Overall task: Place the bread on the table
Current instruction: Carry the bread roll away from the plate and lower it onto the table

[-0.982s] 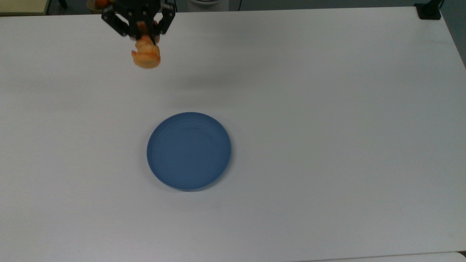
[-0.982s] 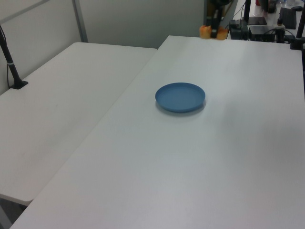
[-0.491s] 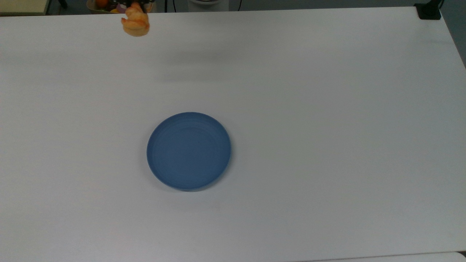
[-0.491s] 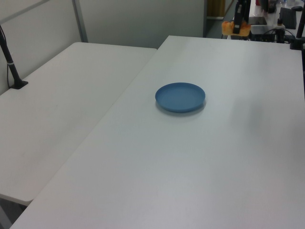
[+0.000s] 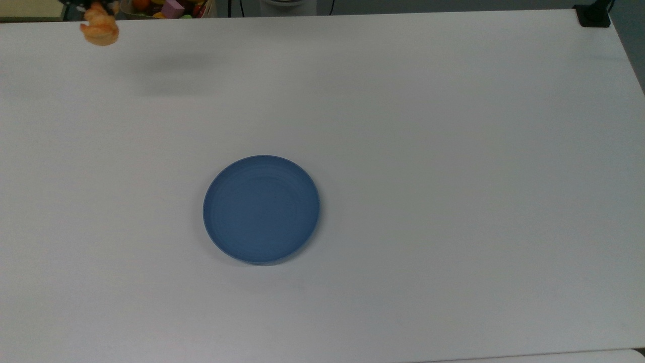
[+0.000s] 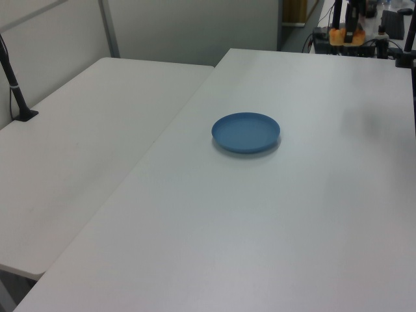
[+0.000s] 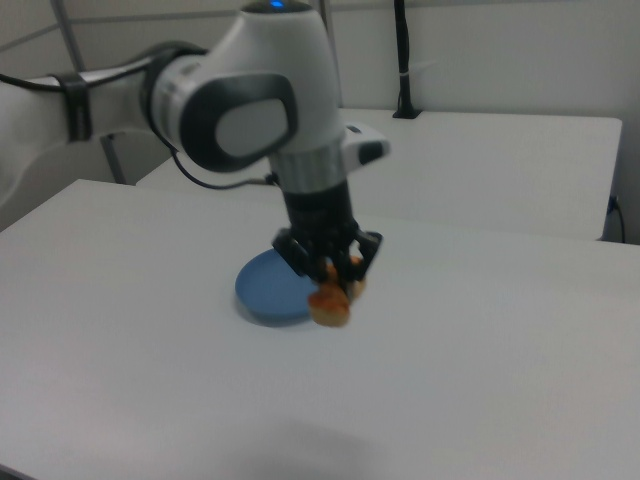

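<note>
Bread (image 7: 329,303) hangs clamped in the gripper (image 7: 331,281) above the table (image 7: 480,340), hiding part of the blue plate (image 7: 262,288).

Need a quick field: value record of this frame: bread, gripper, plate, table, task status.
bread: held in the air by the gripper, near the top view's upper left corner
gripper: shut on the bread, which hangs below the fingers
blue plate: nothing on it, flat on the table, apart from the bread
table: white
shadow: soft, on the table to the top view's right of the bread
task status: bread not yet set down
</note>
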`<state>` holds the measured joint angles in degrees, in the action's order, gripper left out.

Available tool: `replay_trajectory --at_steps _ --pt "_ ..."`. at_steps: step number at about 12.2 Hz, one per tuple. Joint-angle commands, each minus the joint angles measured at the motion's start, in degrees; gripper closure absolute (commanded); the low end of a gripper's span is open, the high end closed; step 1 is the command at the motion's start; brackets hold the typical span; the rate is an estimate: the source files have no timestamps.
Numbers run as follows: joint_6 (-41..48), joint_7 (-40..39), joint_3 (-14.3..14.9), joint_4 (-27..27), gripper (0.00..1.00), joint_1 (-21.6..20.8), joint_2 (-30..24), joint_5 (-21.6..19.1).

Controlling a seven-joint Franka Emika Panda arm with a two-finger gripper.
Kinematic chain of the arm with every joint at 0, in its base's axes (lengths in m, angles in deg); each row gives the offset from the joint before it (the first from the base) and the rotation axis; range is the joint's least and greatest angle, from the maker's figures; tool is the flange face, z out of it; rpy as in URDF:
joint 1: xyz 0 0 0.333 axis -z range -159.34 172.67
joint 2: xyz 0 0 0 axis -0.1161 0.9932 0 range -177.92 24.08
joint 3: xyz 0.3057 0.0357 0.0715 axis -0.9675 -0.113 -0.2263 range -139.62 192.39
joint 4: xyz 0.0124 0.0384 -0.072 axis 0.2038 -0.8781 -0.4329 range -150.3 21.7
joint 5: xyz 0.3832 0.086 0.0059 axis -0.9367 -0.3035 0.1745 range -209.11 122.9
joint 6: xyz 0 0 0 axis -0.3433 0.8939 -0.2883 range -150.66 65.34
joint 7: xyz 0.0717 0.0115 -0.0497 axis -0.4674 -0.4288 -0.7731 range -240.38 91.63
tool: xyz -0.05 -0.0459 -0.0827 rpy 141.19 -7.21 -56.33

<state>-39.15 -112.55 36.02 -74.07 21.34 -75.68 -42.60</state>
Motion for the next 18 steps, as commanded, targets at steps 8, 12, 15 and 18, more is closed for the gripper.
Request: replay_trajectory --at_steps 8,12,15,18 --pt "-24.81 -12.37 3.54 -3.85 0.7 8.35 20.46 -0.86" --pt "-27.12 -11.76 3.45 -5.26 0.61 9.14 21.35 -0.94" --pt "-25.81 -11.4 3.54 -5.26 0.08 9.23 21.35 -0.94" --pt "-21.94 -11.31 3.54 -4.39 0.0 9.23 20.65 -1.03"
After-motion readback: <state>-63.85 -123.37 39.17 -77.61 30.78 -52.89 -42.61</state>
